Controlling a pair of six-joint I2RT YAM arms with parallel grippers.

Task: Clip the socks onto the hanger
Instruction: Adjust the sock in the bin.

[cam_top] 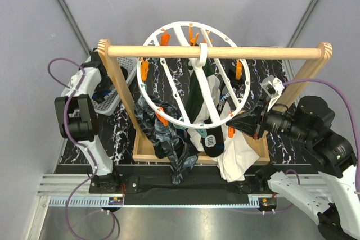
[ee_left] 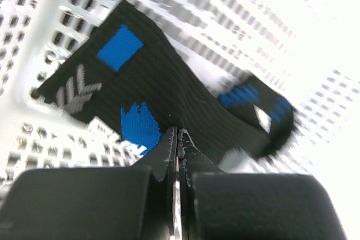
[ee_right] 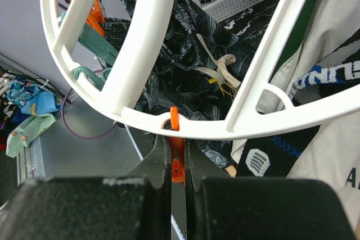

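The white ring hanger hangs by its hook from the wooden rail. A mottled teal-grey sock, a dark green sock and a black sock hang from its orange pegs. My right gripper is at the ring's near right rim. In the right wrist view it is shut on an orange peg just under the rim. My left gripper reaches into the white mesh basket. In the left wrist view it is shut on the edge of a black sock with blue patches.
The wooden rail frame stands on a wooden base on the marbled black mat. A larger white cloth hangs at the ring's near right side. The basket sits left of the frame's left post. A metal rail runs along the near edge.
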